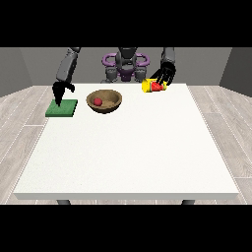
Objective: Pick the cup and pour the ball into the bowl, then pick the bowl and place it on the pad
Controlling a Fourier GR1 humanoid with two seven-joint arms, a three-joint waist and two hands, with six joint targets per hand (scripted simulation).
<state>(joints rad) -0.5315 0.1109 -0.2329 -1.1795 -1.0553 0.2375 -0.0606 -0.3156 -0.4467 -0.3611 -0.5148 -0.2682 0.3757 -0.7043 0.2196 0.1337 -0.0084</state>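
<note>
A brown bowl (104, 102) stands on the white table (128, 152) at the back left, with a small red ball (98, 102) inside it. A yellow and red cup (153, 86) lies tipped on its side at the back right. The hand at the view's right (164, 77) hangs just above and beside the cup, fingers spread and pointing down; whether they touch it is unclear. A green pad (62, 108) lies left of the bowl. The hand at the view's left (60, 92) hovers over the pad's far edge, fingers pointing down and holding nothing.
The robot's torso (126, 66) stands behind the table's far edge. The table's left edge runs close to the pad. Grey wooden floor surrounds the table.
</note>
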